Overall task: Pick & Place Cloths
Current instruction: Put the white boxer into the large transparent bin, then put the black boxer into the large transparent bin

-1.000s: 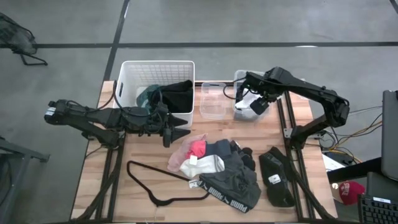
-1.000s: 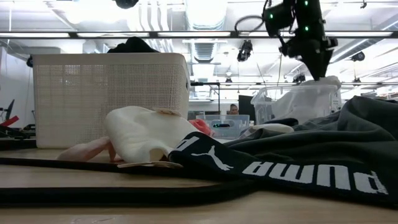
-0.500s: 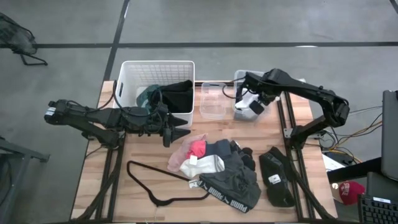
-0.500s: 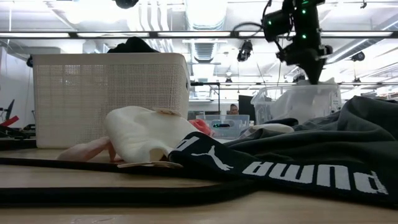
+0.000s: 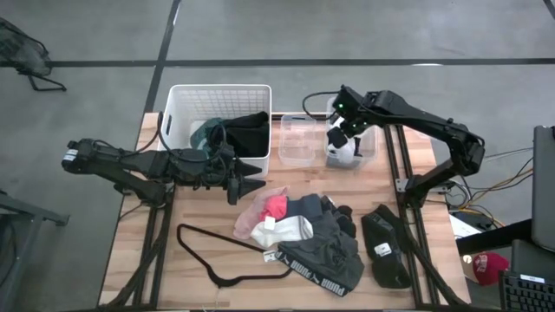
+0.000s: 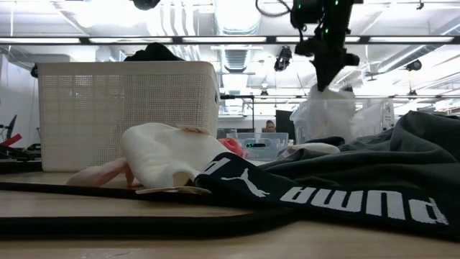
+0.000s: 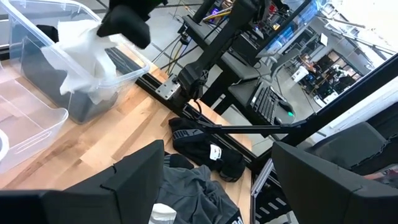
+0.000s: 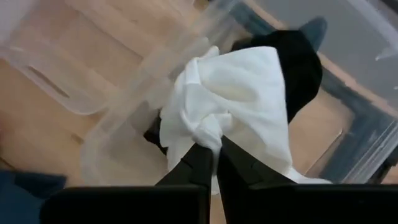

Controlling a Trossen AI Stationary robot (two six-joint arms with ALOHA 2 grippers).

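My right gripper (image 5: 340,132) hangs over the clear bin (image 5: 371,147) at the table's far right, shut on a white cloth (image 5: 341,149). The low view shows that cloth (image 6: 327,115) hanging below it. A black cloth (image 8: 301,65) lies in the same bin. My left gripper (image 5: 258,175) stands open in front of the white basket (image 5: 178,108), touching nothing. A pile of cloths lies mid-table: pink (image 5: 276,204), white (image 5: 284,230) and dark grey with a lettered waistband (image 5: 334,277). My right gripper pinches a bunched fold at the white cloth's top (image 8: 209,135) between its two fingers. The fingers (image 6: 325,70) point down from above. The cloth hangs slack below them; its lower end reaches down between the bin's walls, over the black cloth.
The white basket holds teal and black cloths (image 5: 232,132). A second, smaller clear bin (image 5: 297,139) stands between basket and right bin. A black wire hanger (image 5: 217,256) lies near the front left, a black cloth (image 5: 386,247) at the front right. People and desks show beyond the table.
My right gripper has gone toward the table's left and shut on the white cloth. The cloth now hangs slack below the fingers, its lower end still in the bin.
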